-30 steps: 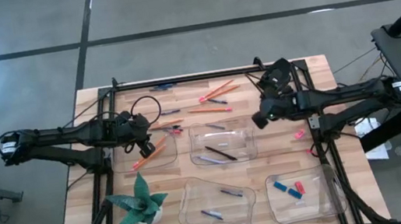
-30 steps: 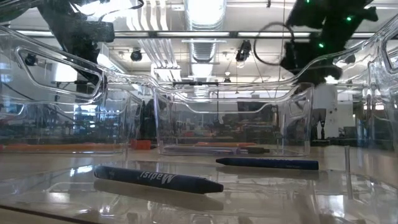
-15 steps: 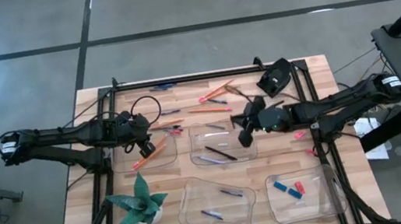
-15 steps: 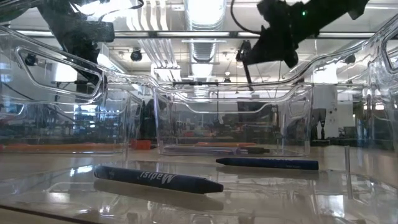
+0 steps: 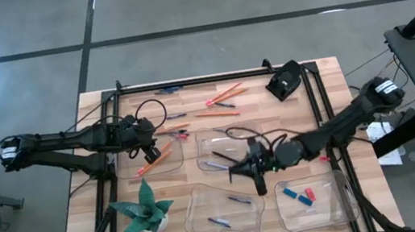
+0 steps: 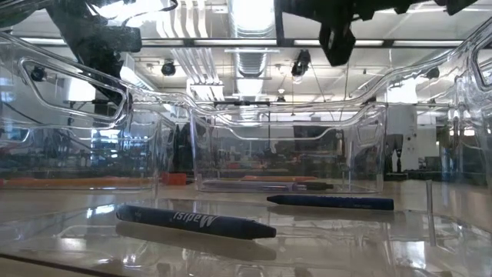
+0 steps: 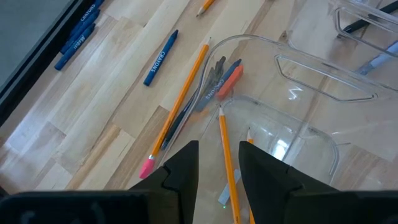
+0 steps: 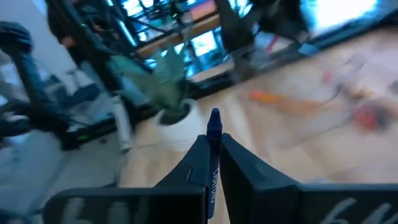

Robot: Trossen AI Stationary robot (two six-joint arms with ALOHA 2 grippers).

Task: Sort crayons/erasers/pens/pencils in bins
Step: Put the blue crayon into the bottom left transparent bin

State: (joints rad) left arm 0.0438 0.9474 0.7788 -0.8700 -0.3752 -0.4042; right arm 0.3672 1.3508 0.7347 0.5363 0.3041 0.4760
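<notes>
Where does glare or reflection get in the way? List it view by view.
Low view: ceiling lights reflect all over the clear bins. Left wrist view: small glints on one bin, the pencils unobscured. High view: the table evenly lit, small glints on the clear bins, glare on the floor at upper left. Right wrist view: bright patches behind the held blue crayon.

Bright ceiling lights glare on clear bins (image 6: 284, 146) (right wrist view motion-blurred)
</notes>
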